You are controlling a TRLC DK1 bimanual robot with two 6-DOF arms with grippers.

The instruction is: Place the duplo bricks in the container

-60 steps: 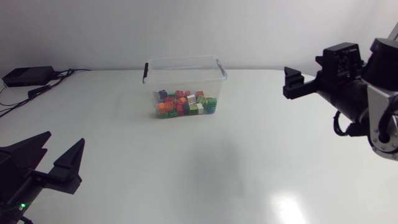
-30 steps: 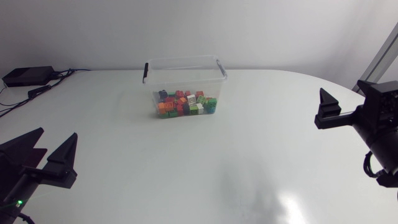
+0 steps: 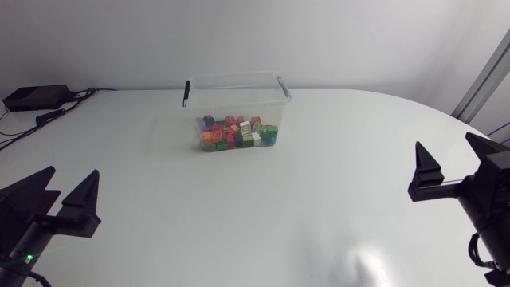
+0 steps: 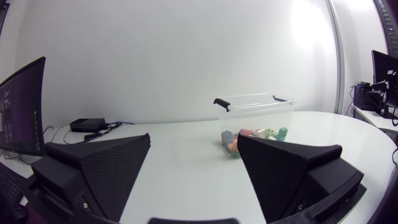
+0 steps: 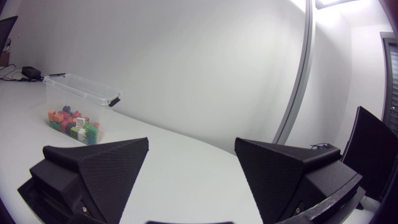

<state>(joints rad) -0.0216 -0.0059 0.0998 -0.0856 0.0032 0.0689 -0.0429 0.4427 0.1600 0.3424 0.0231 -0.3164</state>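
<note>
While both gape wide, left gripper (image 3: 73, 171) and right gripper (image 3: 444, 142) hold nothing.

The white table (image 3: 263, 215) has a smooth, faintly glossy top. At its far left corner sits a flat black box (image 3: 35, 97), with thin dark cables (image 3: 86, 92) trailing from it across the surface beside it.

This looks like a robotics lab or test room in an office-like space. A broad white table (image 3: 263, 215) with a rounded edge has a robot arm at each side, the left hand (image 3: 73, 171) and right hand (image 3: 445, 142) both matte black. On it stand a clear plastic container (image 3: 236, 86) of coloured duplo bricks (image 3: 237, 132) and, at the far left corner, a small black box (image 3: 36, 97) with cables (image 3: 88, 92).
</note>
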